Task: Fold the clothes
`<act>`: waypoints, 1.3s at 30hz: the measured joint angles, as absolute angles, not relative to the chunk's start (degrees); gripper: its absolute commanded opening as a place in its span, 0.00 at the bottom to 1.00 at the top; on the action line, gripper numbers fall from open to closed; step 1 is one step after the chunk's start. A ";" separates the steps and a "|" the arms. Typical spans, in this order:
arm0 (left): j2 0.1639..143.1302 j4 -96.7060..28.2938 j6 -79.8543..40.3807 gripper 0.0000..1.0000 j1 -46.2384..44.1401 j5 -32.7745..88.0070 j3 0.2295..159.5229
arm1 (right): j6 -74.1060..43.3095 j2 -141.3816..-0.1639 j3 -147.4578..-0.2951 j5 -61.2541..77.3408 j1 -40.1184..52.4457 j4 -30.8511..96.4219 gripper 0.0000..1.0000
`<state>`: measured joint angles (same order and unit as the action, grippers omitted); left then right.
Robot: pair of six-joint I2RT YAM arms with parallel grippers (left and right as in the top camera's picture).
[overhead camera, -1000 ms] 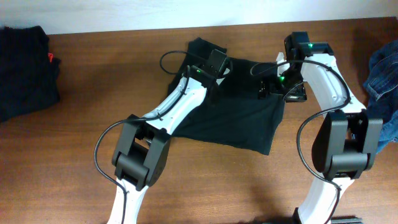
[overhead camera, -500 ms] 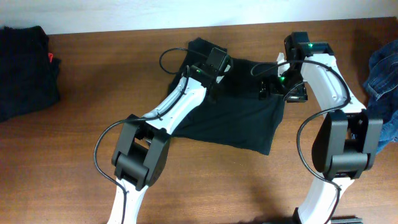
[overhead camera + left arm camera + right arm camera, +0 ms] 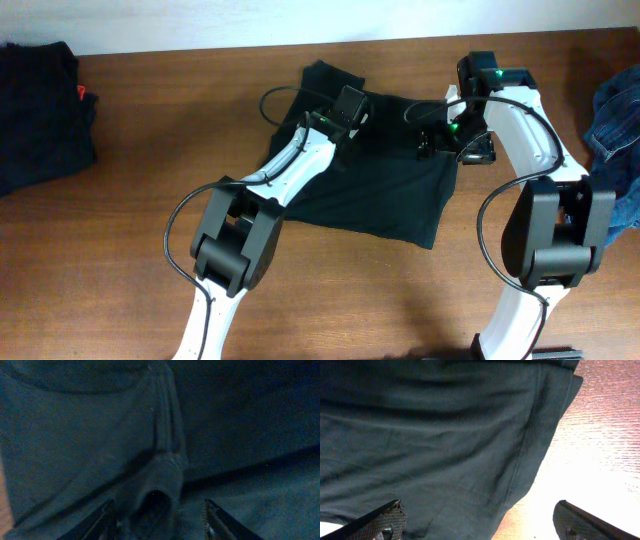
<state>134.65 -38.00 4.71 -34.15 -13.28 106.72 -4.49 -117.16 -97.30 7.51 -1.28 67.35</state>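
A plain black T-shirt (image 3: 385, 185) lies partly folded on the brown table, in the middle toward the back. My left gripper (image 3: 345, 125) sits over its upper left part, jaws half open; in the left wrist view (image 3: 159, 517) a raised fold of the dark cloth (image 3: 160, 475) lies between the fingers. My right gripper (image 3: 455, 140) is over the shirt's upper right edge, wide open; in the right wrist view (image 3: 477, 520) the shirt's edge (image 3: 530, 450) and bare table lie between the fingers.
A pile of black clothes (image 3: 40, 110) lies at the far left of the table. Blue denim (image 3: 615, 130) lies at the right edge. The white wall runs along the back edge.
The left arm has shifted slightly, its elbow moving a little right. The right arm and the shirt look unchanged.
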 measured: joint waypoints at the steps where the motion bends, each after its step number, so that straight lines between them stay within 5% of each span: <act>1: 134.65 -37.65 4.60 0.44 -34.11 -13.63 106.72 | -4.54 -117.16 -97.30 7.51 -1.28 67.35 0.99; 5: 134.65 -37.47 4.27 0.27 -33.93 -15.38 106.72 | -4.51 -117.16 -97.30 7.51 -1.28 67.33 0.99; 10: 134.65 -37.17 4.29 0.21 -33.65 -18.90 106.72 | -4.49 -117.16 -97.30 7.49 -1.28 67.35 0.99; 16: 134.65 -36.99 4.08 0.00 -32.97 -21.30 106.72 | -4.51 -117.16 -97.30 7.51 -1.28 67.35 0.98; 39: 134.65 -44.40 5.39 0.00 -28.29 -21.67 115.94 | -4.49 -117.16 -97.30 7.49 -1.28 67.96 0.99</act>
<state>134.65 -44.40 5.39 -28.29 -21.67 115.94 -4.49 -117.16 -97.30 7.49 -1.28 67.96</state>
